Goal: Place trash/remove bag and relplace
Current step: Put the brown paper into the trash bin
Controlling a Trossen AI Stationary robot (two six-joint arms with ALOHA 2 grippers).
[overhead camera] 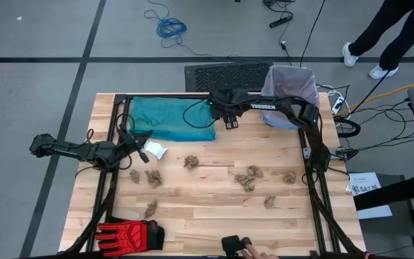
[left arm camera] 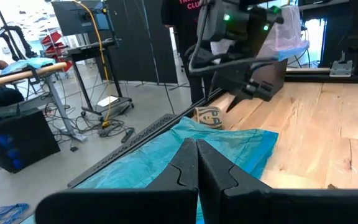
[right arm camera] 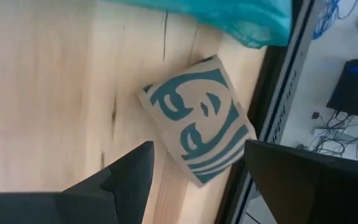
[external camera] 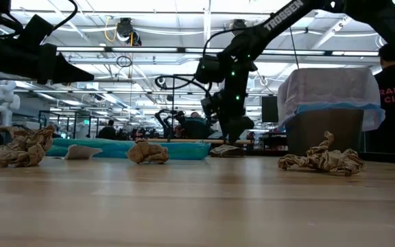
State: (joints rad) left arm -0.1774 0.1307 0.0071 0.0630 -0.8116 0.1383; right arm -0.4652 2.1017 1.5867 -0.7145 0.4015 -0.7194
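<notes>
From above, the right gripper (overhead camera: 230,123) hangs partly open beside the teal bag (overhead camera: 169,119). Paper wads (overhead camera: 249,177) lie all over the table (overhead camera: 207,216), and a red glove (overhead camera: 124,234) sits by its near edge.

Down low, the lined bin (external camera: 326,113) stands behind.

The left gripper (left arm camera: 196,163) is shut and empty.

The right wrist sees a printed brown packet (right arm camera: 199,127) between its fingers.

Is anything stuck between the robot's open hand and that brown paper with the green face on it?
Nothing visible is. The right hand hangs open right over the brown paper piece, with one finger on each side of it and only bare table around it. The teal bag lies just beside it, not covering it.
</notes>
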